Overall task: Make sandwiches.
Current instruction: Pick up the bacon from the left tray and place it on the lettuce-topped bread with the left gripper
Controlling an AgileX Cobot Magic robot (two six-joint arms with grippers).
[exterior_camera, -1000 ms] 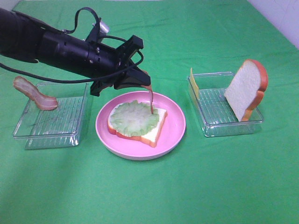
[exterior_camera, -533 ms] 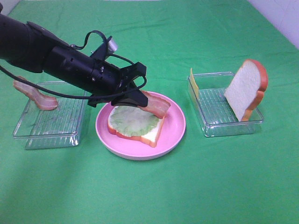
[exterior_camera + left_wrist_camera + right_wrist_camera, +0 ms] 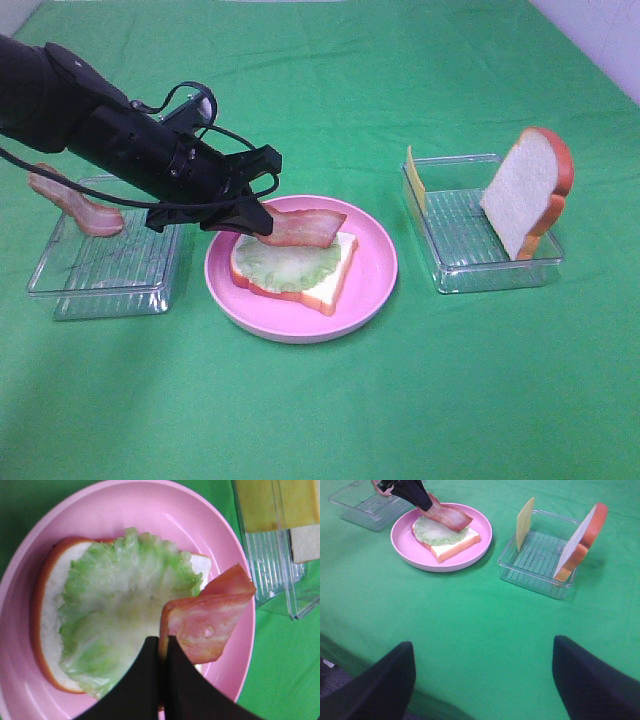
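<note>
On the pink plate (image 3: 375, 290) in the middle of the worktop, a bread slice (image 3: 322, 287) carries lettuce (image 3: 285, 265). The left tool (image 3: 262, 222), pinching a bacon strip (image 3: 305, 227), holds it low over the lettuce. Cheese (image 3: 414, 180) and the second bread slice (image 3: 525, 190) are not yet added. They stand in the tray (image 3: 450, 275) near the right edge. The right tool (image 3: 485, 670) is spread and empty.

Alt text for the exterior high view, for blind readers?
The left gripper holds a bacon strip over lettuce-topped bread on a pink plate. The left tray holds another bacon strip, the right tray cheese and a bread slice.
</note>
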